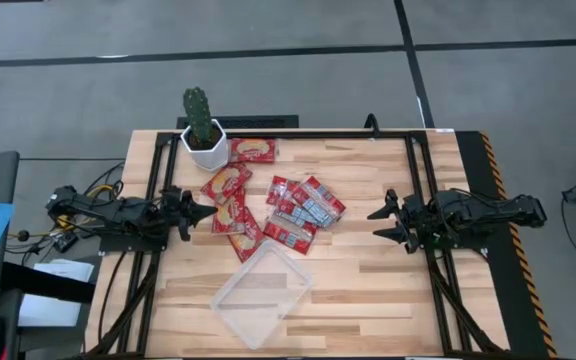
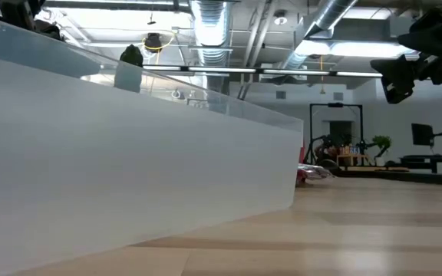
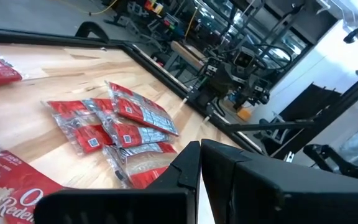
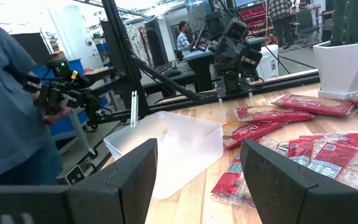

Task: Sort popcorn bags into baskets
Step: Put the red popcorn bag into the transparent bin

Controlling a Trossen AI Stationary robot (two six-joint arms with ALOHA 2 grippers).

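Several red popcorn bags (image 1: 268, 205) lie flat in a loose heap at the table's middle, some showing grey-white panels (image 3: 123, 124) (image 4: 328, 155). One more lies by the far edge (image 1: 253, 150). The clear tray (image 1: 261, 292) sits empty near the near edge, turned askew; its wall fills the low view (image 2: 129, 153). My left gripper (image 1: 208, 212) (image 3: 201, 149) is shut, pointing right, just left of the heap. My right gripper (image 1: 378, 225) (image 4: 197, 149) is open, pointing left, a short way right of the heap and off the table.
A white pot with a cactus (image 1: 204, 140) stands at the far left corner, beside the far packet. Black frame rails (image 1: 418, 190) run along the table's sides. A person in a blue sleeve (image 4: 5, 112) stands beyond the table's left side.
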